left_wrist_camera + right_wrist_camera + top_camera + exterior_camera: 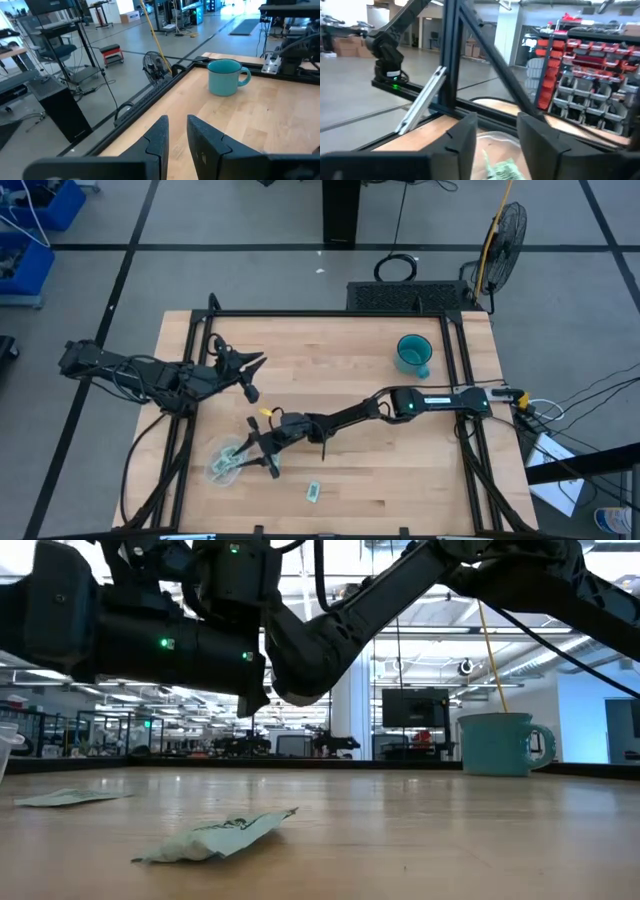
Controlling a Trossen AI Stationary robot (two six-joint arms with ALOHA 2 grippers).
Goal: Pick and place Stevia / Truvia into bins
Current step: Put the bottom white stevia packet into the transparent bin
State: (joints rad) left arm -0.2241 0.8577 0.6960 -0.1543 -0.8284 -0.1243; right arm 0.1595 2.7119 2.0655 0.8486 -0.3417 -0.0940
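The right claw (248, 448) hangs over the clear tub (226, 461) at lower left of the overhead picture, fingers spread, a green sachet (506, 169) below them in the tub. Another sachet (313, 492) lies on the table at lower centre, not yet binned. The left claw (252, 376) waits at upper left, fingers slightly apart, empty.

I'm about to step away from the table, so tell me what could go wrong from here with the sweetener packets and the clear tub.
1. The right gripper hangs open over the clear tub; a nudge could shift the tub.
2. A green packet lies in the tub just under the fingers; it might get dragged out as the arm lifts.
3. A loose packet lies alone near the front edge, not yet binned.
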